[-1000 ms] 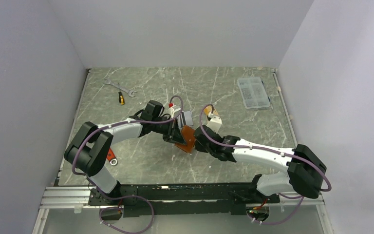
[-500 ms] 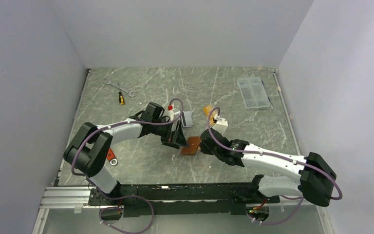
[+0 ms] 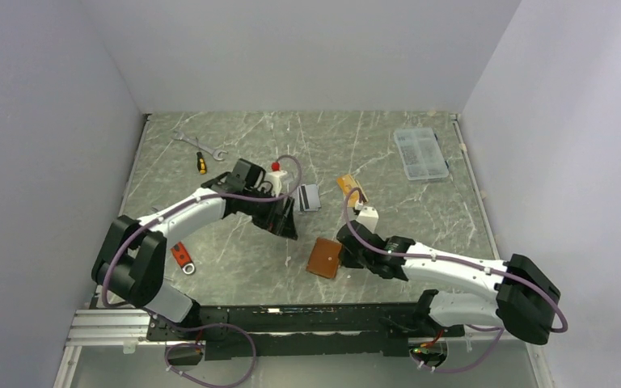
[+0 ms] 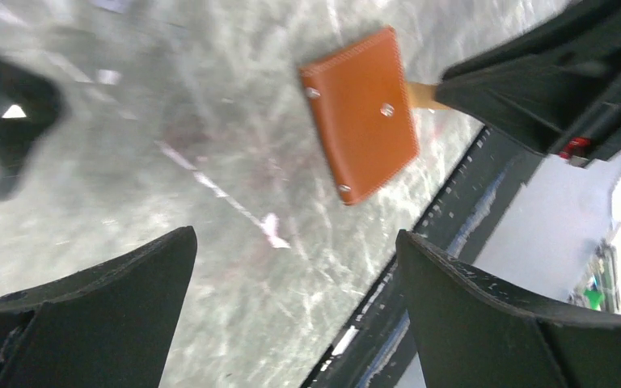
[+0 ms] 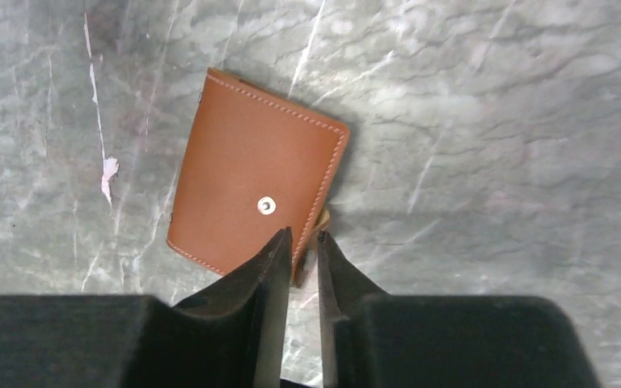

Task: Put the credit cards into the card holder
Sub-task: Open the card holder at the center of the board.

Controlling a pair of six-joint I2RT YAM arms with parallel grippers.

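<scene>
Nearest me, my right hand (image 5: 301, 236) was opening, letting go of the tan-brown leather folding card holder (image 5: 242, 178), fingers slightly apart by its tan tab (image 4: 422, 95) at the right edge. The holder was closed, snap stud up, on the grey-green marbled surface (image 3: 234, 267); whether it lay flat or was slightly lifted, I could not tell. A small orange-red object (image 3: 182, 257) lay by my left arm's elbow, well apart from the holder.

Farther out, my left hand (image 4: 293, 238) was released, fingers spread wide with nothing between them, hovering left of and beyond the holder, not touching it. Just beyond that hand lay a silver-grey rectangular card with a black stripe (image 3: 309, 197), flat on the surface. To its right sat an orange card (image 3: 345, 183), detail too small to read.

Far left: a yellow-and-black screwdriver (image 3: 201, 162) just beside a silver metal wrench (image 3: 198, 144). Far right: a clear plastic compartment box (image 3: 420, 152), well apart from everything else.
</scene>
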